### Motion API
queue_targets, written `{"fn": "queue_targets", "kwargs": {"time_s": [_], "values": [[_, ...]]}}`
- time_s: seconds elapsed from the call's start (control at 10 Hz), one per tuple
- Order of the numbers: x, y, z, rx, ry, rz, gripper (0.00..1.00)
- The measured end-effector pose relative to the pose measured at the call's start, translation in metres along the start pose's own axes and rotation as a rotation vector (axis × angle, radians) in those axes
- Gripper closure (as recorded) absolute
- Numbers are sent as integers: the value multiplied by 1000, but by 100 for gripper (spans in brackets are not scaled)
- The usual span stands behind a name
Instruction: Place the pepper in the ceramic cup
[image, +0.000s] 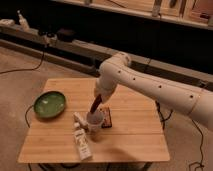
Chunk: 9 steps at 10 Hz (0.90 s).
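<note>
The end effector hangs at the tip of the white arm, directly above the ceramic cup, and it is pinching the pepper by its upper end. The pepper hangs nearly upright, slightly tilted, its lower tip just over the cup's mouth; whether the tip touches the rim cannot be told. The cup stands near the middle of the wooden worktop. Just beside the cup on its right lies 1 flat reddish-brown block, touching or almost touching it. In front of the cup, toward the near edge, 1 white labelled bottle lies on its side. Well apart to the left sits 1 green bowl.
</note>
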Motion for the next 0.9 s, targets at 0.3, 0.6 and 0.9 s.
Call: {"fn": "queue_targets", "kwargs": {"time_s": [0.3,0.6,0.9], "values": [[-12,9,7,-72,-2,-57,64],[-14,9,11,-103,7,-78,34],[-17,6,14,-111,-3,-80,21]]}}
